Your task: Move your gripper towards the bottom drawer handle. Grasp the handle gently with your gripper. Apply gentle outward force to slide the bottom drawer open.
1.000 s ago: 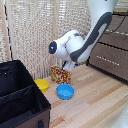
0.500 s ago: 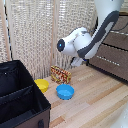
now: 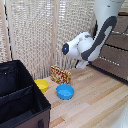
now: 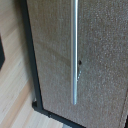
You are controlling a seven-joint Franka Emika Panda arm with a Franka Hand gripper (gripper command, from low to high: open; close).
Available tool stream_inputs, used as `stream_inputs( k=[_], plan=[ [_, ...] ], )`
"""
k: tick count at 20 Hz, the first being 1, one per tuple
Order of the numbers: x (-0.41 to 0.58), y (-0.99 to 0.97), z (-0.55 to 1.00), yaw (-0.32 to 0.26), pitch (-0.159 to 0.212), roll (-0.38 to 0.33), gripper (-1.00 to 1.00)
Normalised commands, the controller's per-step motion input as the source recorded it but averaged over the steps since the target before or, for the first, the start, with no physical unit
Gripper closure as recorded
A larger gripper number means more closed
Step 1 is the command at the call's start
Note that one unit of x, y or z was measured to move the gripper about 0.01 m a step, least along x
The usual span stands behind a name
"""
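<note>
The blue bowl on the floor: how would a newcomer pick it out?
Start at the big black fabric box on the exterior view's left. On the wooden floor beside it sit two bowls; the blue bowl lies nearer the camera than the yellow bowl, just below the patterned box.

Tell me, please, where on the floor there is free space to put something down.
The wooden floor is bare between the blue bowl and the dresser, toward the exterior view's right. It is crowded on the left: the black box, yellow bowl and patterned box sit close together.
</note>
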Motion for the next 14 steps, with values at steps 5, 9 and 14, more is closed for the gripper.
stream_inputs(
  k=[5,9,14],
  plan=[
    [0.000,-0.30,-0.03,-0.093,-0.016,-0.318,-1.00],
    [-0.026,-0.33,-0.19,-0.036,0.018,-0.243,-1.00],
    [-0.085,-0.47,-0.06,0.027,0.046,-0.190,-1.00]
  ],
)
